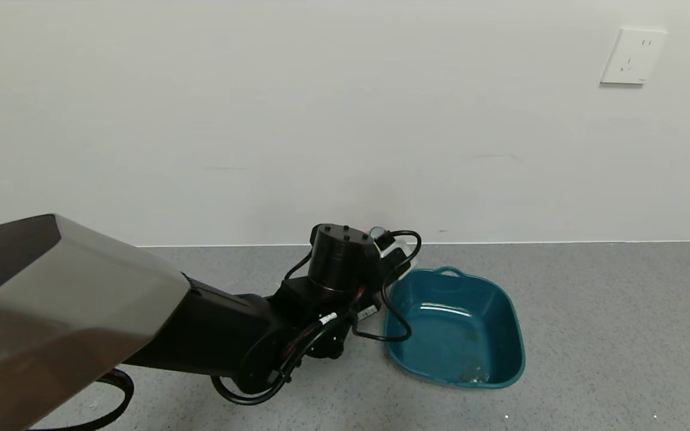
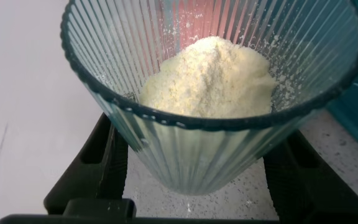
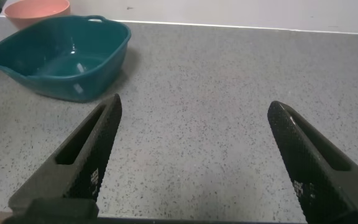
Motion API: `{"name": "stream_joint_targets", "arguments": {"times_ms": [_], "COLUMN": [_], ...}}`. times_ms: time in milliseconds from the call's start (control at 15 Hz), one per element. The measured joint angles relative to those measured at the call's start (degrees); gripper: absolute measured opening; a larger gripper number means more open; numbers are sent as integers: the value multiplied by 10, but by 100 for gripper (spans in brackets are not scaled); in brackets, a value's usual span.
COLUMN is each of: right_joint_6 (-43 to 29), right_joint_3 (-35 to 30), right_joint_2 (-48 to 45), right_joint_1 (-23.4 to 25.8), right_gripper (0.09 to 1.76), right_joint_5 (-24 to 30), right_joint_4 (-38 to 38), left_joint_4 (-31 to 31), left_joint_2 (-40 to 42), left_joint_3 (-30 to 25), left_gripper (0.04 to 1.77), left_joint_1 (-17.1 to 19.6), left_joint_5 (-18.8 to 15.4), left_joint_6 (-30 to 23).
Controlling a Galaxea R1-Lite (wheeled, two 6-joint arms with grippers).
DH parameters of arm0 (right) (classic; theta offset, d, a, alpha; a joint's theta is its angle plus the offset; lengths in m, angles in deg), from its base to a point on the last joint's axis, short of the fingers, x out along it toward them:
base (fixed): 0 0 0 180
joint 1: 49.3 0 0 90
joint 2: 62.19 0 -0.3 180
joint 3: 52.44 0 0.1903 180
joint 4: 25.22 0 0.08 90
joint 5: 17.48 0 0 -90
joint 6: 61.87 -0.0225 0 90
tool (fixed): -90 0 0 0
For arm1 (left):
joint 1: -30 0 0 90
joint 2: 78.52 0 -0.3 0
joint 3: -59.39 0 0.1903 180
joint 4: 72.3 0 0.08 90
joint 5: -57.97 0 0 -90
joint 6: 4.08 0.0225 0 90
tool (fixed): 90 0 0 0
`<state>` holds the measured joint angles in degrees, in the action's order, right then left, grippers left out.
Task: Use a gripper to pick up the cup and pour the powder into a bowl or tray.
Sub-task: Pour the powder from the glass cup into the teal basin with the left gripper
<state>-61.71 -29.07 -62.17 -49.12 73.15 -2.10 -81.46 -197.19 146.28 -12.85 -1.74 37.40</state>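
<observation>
Left gripper (image 2: 194, 177): its two black fingers (image 2: 101, 158) press against opposite sides of the cup, pinching it; in the head view the left arm reaches forward over the grey desk (image 1: 590, 311), its wrist just beside the basin's left rim.
Cup (image 2: 210, 137): clear blue-green, vertically ribbed, held between those fingers with its open mouth facing the wrist camera; in the head view the arm hides it.
Powder (image 2: 210, 78): a white, slightly clumpy heap inside the cup, banked against one wall, with specks clinging to the ribs above it.
Basin (image 1: 516, 335): dark teal, rounded-square, standing on the desk just right of the left wrist, a small loop handle on its far rim; some pale residue seems to lie near its front corner, though this is hard to make out.
Pink bowl (image 3: 36, 11): round, just behind the basin in the right wrist view, near the wall.
Right gripper (image 3: 194, 165): fingers spread wide, nothing between them, raised well over bare desk, well apart from the basin.
Wall: white, with a socket plate (image 1: 632, 57) at upper right.
</observation>
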Motion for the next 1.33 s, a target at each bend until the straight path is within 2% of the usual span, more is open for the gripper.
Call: {"name": "stream_joint_targets", "arguments": {"times_ms": [200, 467, 1200, 1333], "right_joint_6": [0, 0, 0, 0], "right_joint_3": [0, 0, 0, 0], "right_joint_2": [0, 0, 0, 0], "right_joint_1": [0, 0, 0, 0], "right_gripper": [171, 171, 171, 171], "right_joint_5": [0, 0, 0, 0], "right_joint_4": [0, 0, 0, 0], "left_joint_4": [37, 85, 82, 81], "left_joint_2": [-1, -2, -8, -11], "left_joint_3": [24, 49, 58, 60], "left_gripper": [126, 126, 126, 126], "left_joint_1": [-8, -22, -34, -39], "left_joint_5": [2, 28, 68, 89], "left_joint_6": [30, 63, 223, 252]}}
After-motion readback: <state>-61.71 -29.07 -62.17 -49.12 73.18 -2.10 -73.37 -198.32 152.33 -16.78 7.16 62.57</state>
